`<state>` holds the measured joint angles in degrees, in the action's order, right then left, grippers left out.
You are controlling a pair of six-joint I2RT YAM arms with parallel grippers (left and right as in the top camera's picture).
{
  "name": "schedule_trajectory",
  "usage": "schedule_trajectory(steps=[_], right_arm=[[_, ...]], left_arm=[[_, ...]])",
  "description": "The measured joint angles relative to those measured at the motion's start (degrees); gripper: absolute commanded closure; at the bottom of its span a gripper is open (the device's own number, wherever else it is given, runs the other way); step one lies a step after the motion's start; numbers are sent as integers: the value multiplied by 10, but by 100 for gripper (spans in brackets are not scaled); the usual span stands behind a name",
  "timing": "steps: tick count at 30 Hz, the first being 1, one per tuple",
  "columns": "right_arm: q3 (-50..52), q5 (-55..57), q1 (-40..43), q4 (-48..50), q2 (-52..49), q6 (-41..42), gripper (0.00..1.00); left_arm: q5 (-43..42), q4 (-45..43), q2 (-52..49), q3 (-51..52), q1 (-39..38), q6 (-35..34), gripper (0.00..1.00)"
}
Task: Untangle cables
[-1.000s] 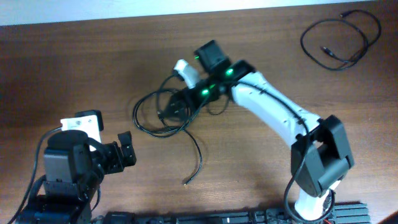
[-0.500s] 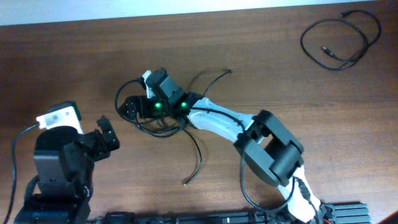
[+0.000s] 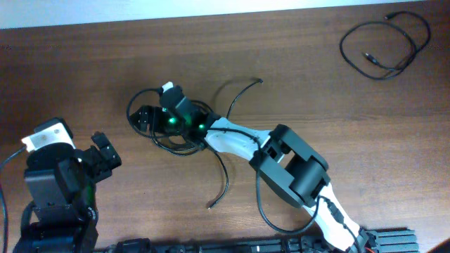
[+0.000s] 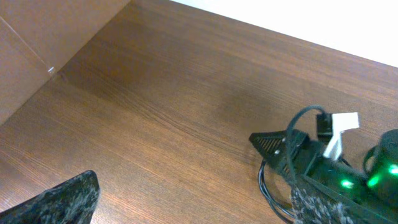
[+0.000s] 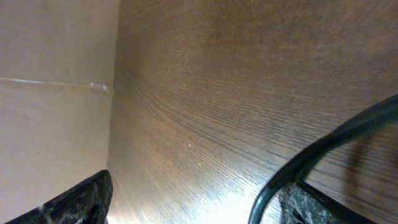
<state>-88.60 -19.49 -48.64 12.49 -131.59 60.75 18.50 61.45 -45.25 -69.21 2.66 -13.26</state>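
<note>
A: Where are the cords?

B: A tangled bunch of thin black cables point(image 3: 169, 143) lies left of centre on the brown wooden table point(image 3: 84, 63), with loose ends trailing toward the front and the back. A separate thin black cable loop point(image 3: 342, 48) lies well apart, near the far right corner.

A: And the pincers?

B: The right gripper point(image 3: 144, 118) sits low at the bunch's left edge with its fingers spread. Its wrist view shows one strand point(image 5: 323, 146) curving just inside one finger, unpinched. The left gripper point(image 3: 104, 153) hangs near the front left, jaws wide, holding nothing.
</note>
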Motion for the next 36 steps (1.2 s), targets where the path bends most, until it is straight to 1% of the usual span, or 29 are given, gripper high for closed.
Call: schedule_trajectory(steps=[1,2,3,4,5,6,8,10,14,16,18,22,24,26,31,33,36], right_arm=[[0,0,-2,12,-11,9,28],[0,0,-3,14,-18,17,39],[0,0,-3,14,-22,22,52],[0,2,-3,14,-24,27,76],[0,2,-3,16,-24,28,92],[0,2,-3,18,-24,28,96],[0,-16,0,17,-25,11,96],[0,-52,9,5,-25,-26,96],[0,-150,91,-131,-8,-118,96],[1,-173,130,-204,29,-164,96],[2,-186,169,-289,98,-226,96],[0,-208,186,-376,212,-329,96],[0,-220,185,-404,252,-378,96],[0,-223,185,-428,268,-411,96],[0,-224,186,-440,283,-450,96],[0,-224,186,-442,288,-454,96],[0,-224,186,-450,296,-460,96]], left_arm=[[0,0,0,0,0,0,1],[0,2,0,0,0,0,1],[0,2,0,0,0,0,1],[0,2,0,0,0,0,1],[0,3,0,0,0,0,1],[0,2,0,0,0,0,1],[-11,3,0,0,0,0,1],[-32,5,0,0,0,0,1],[-93,10,-8,0,1,0,1],[-136,11,-23,0,1,0,1],[-172,11,-48,0,1,0,1],[-227,10,-112,0,0,-10,1],[-256,8,-163,0,0,-30,1],[-289,0,-206,0,0,-44,1],[-394,-27,-323,0,0,-61,1],[-420,-30,-358,0,0,-71,1],[-475,-38,-448,0,0,-144,1]])
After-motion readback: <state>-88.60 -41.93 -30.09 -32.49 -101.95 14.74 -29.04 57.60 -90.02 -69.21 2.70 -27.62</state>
